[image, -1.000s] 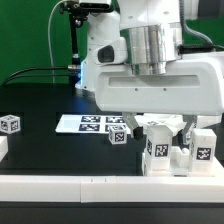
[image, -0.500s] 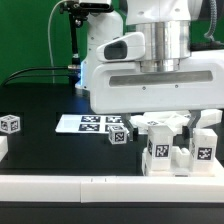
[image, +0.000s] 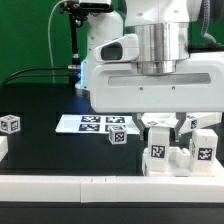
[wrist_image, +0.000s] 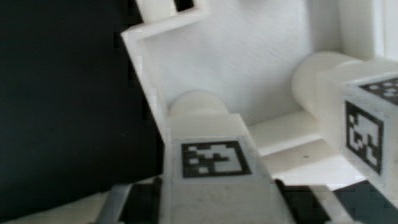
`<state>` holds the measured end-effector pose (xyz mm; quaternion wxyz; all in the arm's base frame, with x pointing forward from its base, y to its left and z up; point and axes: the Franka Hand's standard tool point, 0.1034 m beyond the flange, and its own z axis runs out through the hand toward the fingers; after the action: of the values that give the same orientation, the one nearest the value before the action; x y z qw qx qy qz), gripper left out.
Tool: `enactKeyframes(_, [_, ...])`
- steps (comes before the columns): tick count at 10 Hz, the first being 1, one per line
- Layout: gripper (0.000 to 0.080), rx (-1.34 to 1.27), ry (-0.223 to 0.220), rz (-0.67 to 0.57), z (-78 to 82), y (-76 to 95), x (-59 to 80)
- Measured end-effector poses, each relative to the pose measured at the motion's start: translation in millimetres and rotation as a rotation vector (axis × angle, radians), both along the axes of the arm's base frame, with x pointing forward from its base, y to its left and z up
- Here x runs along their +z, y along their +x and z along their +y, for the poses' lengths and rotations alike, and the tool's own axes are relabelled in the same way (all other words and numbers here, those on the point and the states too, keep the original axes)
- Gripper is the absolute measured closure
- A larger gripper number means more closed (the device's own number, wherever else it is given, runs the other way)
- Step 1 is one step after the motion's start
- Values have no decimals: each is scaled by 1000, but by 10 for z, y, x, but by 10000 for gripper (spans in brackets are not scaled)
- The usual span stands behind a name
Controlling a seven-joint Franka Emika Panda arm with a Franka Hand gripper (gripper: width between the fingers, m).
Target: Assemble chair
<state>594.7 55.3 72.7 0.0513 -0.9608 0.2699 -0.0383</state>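
Hanging low over the black table (image: 40, 150), the gripper (image: 168, 124) is just above the chair (image: 172, 152), and the big white body of the arm (image: 150, 85) covers its upper part. The chair stands at about 4 o'clock in the exterior view, close behind the white ledge (image: 90, 185) at the front edge. It appears as a group of chunky white blocks, with two square tags facing the camera.

The marker board (image: 92, 123) lies flat near the middle of that view, at 9 o'clock from the chair. A small tagged block (image: 118, 136) sits at the board's 4 o'clock corner, between the board and the chair. A tagged cube (image: 10, 124) stands well apart, far at 9 o'clock.

In the wrist view a white slab of the chair (wrist_image: 222, 70) fills most of the picture. A rounded peg (wrist_image: 212, 150) with a tag on it lies between the dark ribbed fingers (wrist_image: 139, 205). A second rounded part (wrist_image: 365, 105), also tagged, is just beside the peg. The jaws stand on both sides of the peg, but I cannot tell if they press on it or are only spread around it.
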Motion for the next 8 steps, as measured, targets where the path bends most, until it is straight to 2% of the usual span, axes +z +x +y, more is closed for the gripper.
enactKeyframes(2, [514,-409,59,37,26,15,-5])
enactKeyframes(4, [514,-717,109,63,46,111,8])
enactKeyframes(5, [514,-779,134,72,32,113,9])
enactKeyframes(7, [514,-772,132,71,41,110,5])
enactKeyframes(8, [489,-690,121,61,35,105,-1])
